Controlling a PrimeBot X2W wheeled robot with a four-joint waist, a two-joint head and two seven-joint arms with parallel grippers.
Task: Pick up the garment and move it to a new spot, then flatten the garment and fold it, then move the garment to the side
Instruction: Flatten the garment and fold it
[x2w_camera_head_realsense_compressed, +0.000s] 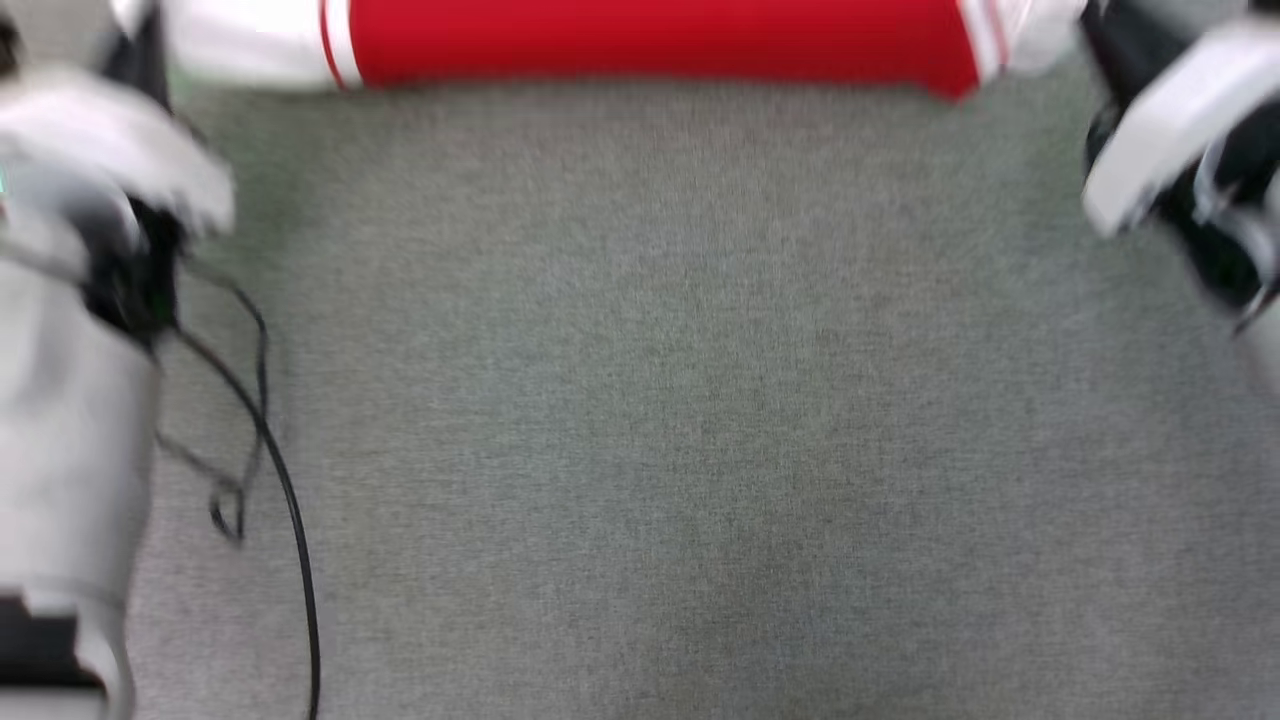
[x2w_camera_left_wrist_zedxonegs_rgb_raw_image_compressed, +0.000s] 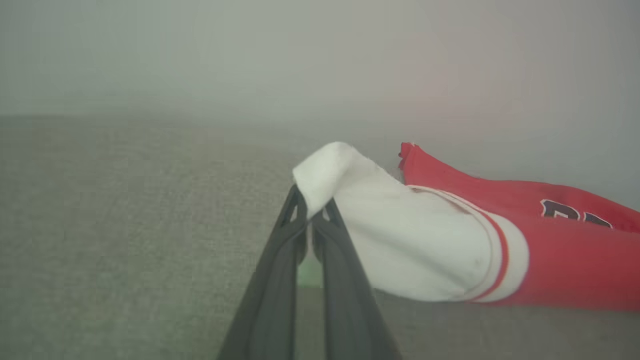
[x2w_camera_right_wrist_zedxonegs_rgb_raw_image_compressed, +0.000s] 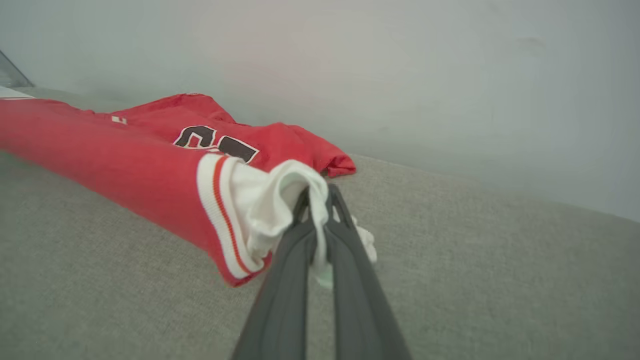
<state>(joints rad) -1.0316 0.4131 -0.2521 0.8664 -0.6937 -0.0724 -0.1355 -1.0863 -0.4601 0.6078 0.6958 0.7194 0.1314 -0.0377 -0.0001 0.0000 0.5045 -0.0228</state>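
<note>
The garment (x2w_camera_head_realsense_compressed: 650, 40) is a red shirt with white sleeves and striped trim, stretched across the top of the head view over the grey cloth surface (x2w_camera_head_realsense_compressed: 650, 400). In the left wrist view my left gripper (x2w_camera_left_wrist_zedxonegs_rgb_raw_image_compressed: 312, 210) is shut on the edge of one white sleeve (x2w_camera_left_wrist_zedxonegs_rgb_raw_image_compressed: 410, 245), with the red body (x2w_camera_left_wrist_zedxonegs_rgb_raw_image_compressed: 565, 265) and black lettering trailing to the right. My right gripper (x2w_camera_right_wrist_zedxonegs_rgb_raw_image_compressed: 320, 205) is shut on the other white sleeve (x2w_camera_right_wrist_zedxonegs_rgb_raw_image_compressed: 265, 200); the red body (x2w_camera_right_wrist_zedxonegs_rgb_raw_image_compressed: 125, 165) runs off to the left and lifts off the surface near the grip.
Pale, blurred forearms stand at the left (x2w_camera_head_realsense_compressed: 90, 300) and right (x2w_camera_head_realsense_compressed: 1190, 130) edges of the head view. A black cable (x2w_camera_head_realsense_compressed: 285, 480) loops over the grey surface by the left arm. A plain pale wall (x2w_camera_right_wrist_zedxonegs_rgb_raw_image_compressed: 400, 75) rises behind the surface.
</note>
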